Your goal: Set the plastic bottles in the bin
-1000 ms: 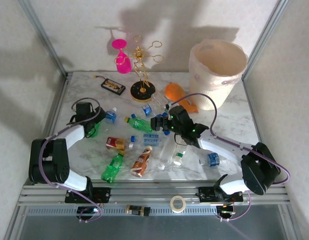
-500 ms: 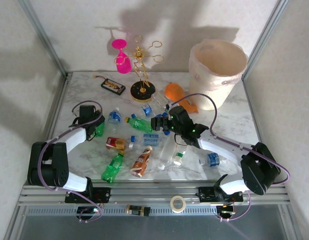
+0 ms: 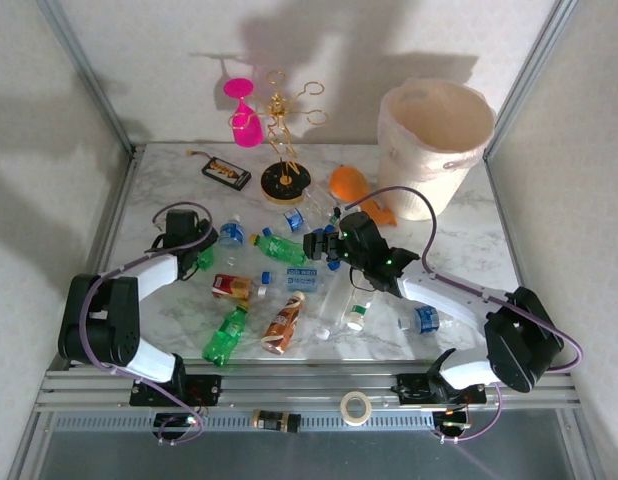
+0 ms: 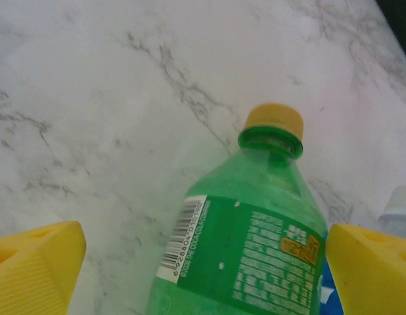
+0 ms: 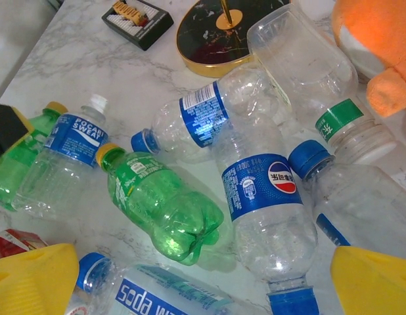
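**A:** The left end effector (image 4: 203, 262) stands wide, its fingers straddling the green bottle (image 4: 269, 197) with nothing gripped yet. The bottle lies on its side on a slick worktop (image 3: 469, 240), so an off-centre squeeze may roll it or squirt it out.

**B:** The right end effector (image 5: 203, 279) hangs open and empty over crowded clear bottles (image 5: 265, 197), so it may pinch two. The bin (image 3: 429, 170) sits far right, well apart.

**A:** White-grey marble, pale walls (image 3: 139, 60), aluminium posts (image 3: 86, 70).

bottles (image 3: 226, 337) lie left of the bin (image 3: 429, 190)
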You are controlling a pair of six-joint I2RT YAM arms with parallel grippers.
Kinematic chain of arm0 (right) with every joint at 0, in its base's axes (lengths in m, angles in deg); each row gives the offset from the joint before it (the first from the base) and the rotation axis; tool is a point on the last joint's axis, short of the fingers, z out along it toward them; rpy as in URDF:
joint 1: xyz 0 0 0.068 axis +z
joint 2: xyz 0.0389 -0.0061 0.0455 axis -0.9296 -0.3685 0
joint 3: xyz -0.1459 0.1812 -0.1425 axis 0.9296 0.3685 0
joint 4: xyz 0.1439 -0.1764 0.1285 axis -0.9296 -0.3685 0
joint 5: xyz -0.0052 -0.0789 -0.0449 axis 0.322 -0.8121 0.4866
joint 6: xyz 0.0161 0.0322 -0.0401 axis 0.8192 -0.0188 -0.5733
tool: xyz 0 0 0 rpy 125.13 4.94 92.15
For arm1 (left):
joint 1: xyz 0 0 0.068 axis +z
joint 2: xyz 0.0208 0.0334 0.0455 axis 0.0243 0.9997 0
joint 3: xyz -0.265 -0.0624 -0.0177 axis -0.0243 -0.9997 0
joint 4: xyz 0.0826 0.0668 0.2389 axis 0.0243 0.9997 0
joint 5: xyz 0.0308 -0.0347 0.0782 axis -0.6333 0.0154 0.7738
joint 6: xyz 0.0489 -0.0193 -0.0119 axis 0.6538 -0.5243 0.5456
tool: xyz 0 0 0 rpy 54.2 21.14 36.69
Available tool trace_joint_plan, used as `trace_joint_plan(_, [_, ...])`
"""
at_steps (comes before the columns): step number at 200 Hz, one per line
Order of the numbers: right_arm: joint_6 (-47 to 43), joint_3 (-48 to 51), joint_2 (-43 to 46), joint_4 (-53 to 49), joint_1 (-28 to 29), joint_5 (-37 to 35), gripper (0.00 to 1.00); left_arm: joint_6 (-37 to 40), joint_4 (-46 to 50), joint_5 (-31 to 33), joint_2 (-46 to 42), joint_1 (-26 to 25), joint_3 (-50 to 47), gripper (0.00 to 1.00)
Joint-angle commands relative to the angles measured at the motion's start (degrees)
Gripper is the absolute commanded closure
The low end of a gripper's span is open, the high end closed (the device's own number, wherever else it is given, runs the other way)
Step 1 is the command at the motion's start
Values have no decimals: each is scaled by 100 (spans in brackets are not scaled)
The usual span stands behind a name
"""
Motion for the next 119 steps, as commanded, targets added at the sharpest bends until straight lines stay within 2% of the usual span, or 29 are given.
trace_joint_plan(1, [76,100,168,-1,71,-125,1,-85,451,85,-72,-83,-247,6])
trace_joint_plan(40, [92,81,213,-5,84,-101,1,-130,429,85,-233,-162,-458,6])
trace_joint_plan(64, [132,133,276,40,114,-127,1,-129,318,140,-194,-171,-549,10])
trace_joint_plan(119, [150,70,281,-66,132,-153,1,-113,44,95,145,-171,-565,38])
